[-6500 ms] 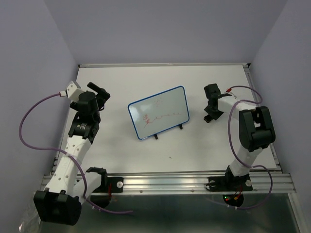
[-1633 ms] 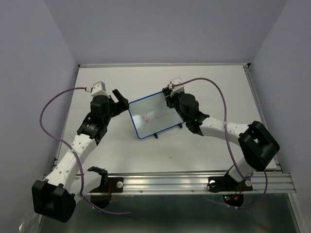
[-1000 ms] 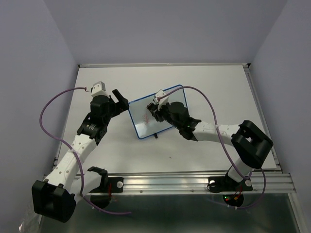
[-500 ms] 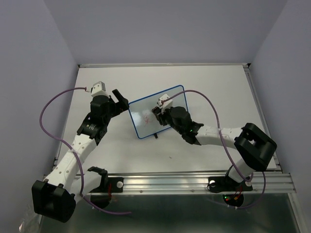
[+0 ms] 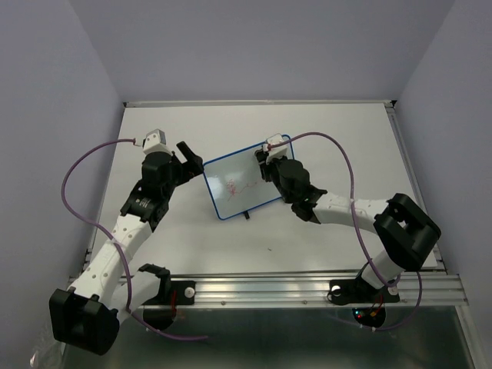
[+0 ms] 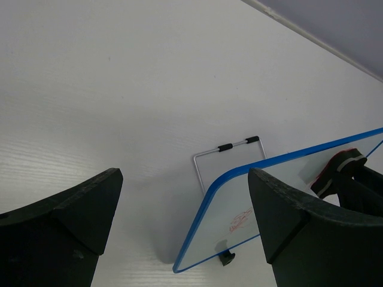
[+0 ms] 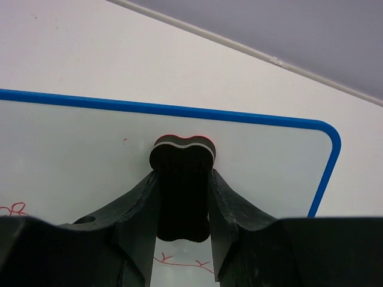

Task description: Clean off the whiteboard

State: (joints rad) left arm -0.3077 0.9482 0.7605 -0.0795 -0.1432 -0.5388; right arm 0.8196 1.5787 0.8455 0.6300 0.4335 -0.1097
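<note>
The whiteboard [image 5: 240,178], blue-framed with red scribbles, stands tilted on small black feet mid-table. It also shows in the left wrist view [image 6: 281,203] and fills the right wrist view [image 7: 78,155]. My right gripper [image 5: 270,157] is shut on a black eraser [image 7: 182,185] and presses it against the board's upper right part, just below the top frame edge. Red marks remain lower on the board [image 7: 179,263]. My left gripper [image 5: 188,157] is open and empty, just left of the board's upper left corner, not touching it.
The board's wire stand [image 6: 230,156] rests on the white tabletop [image 5: 330,123] behind it. The table's back edge [image 5: 261,102] meets the lilac wall. The right arm's cable [image 5: 338,154] arcs over the table right of the board.
My right gripper with the eraser has swept across the board from its middle up to the upper right part. Some red scribbles have faded. The left arm has moved closer to the board.
</note>
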